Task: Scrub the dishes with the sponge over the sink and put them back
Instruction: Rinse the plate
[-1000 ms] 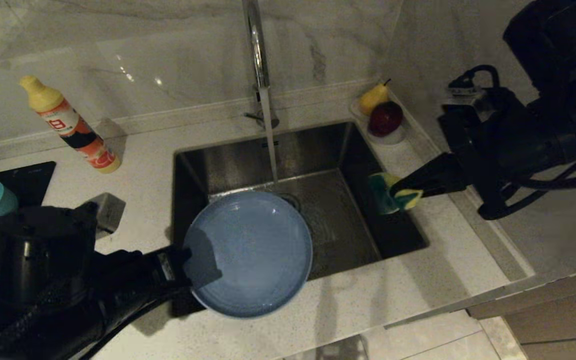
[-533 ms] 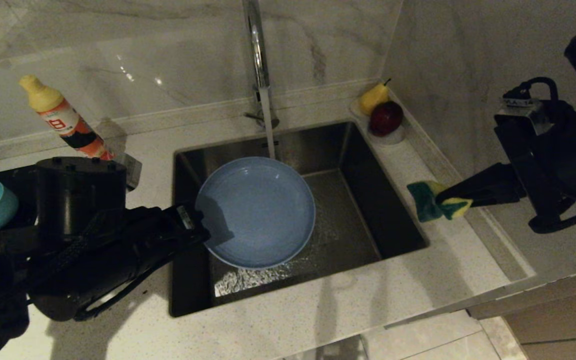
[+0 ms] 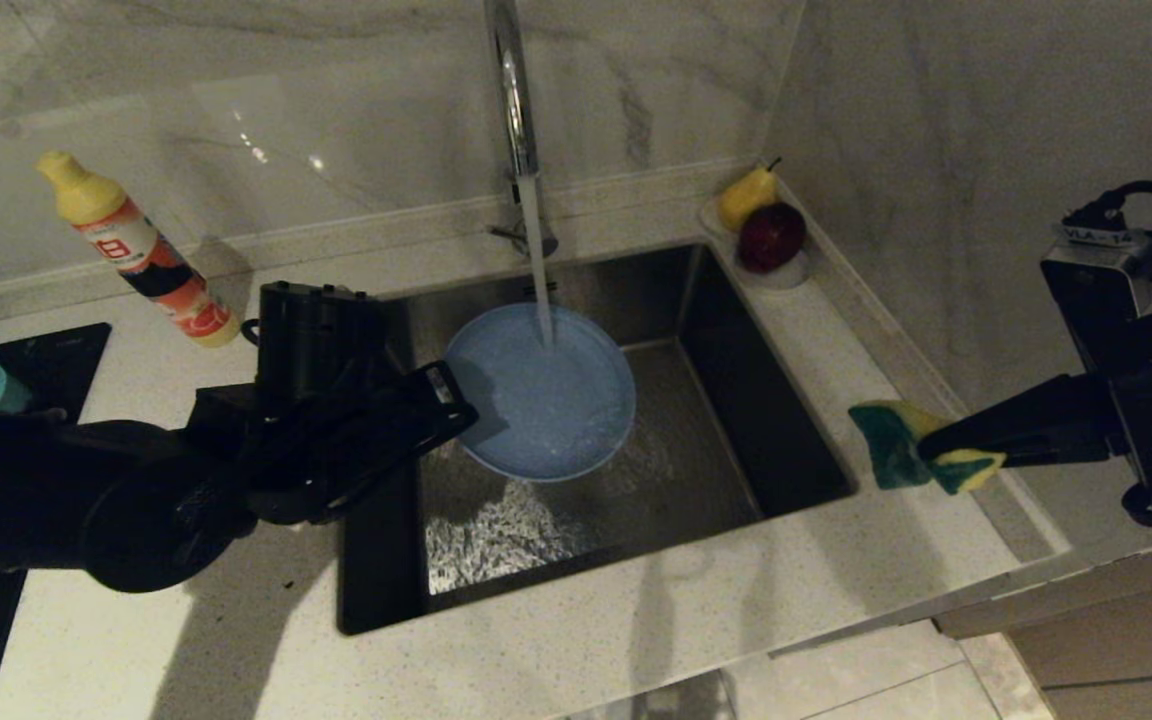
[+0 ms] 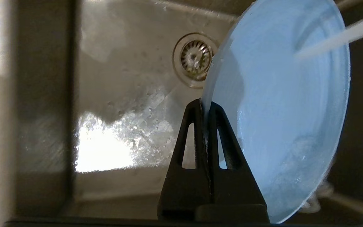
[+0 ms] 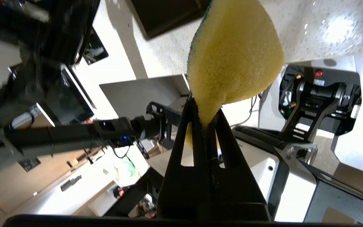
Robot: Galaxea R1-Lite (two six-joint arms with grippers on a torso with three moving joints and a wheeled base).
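Left tool (image 4: 204, 105) grips the plate (image 3: 541, 392) under running water in the sink (image 3: 696, 470); right tool (image 5: 204, 116) clenches the sponge (image 3: 901, 440) beside it. Scrubbing apparently done; bowls untouched.

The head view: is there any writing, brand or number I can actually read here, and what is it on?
"VLA-1...": white tag on top of the right arm's wrist block; it is cut off and only partly legible.
Bottle label: red and white print on the yellow-capped bottle by the wall, too blurred to read.
White sticker on the left arm near the plate: too small to read.
Nothing else carries readable text.
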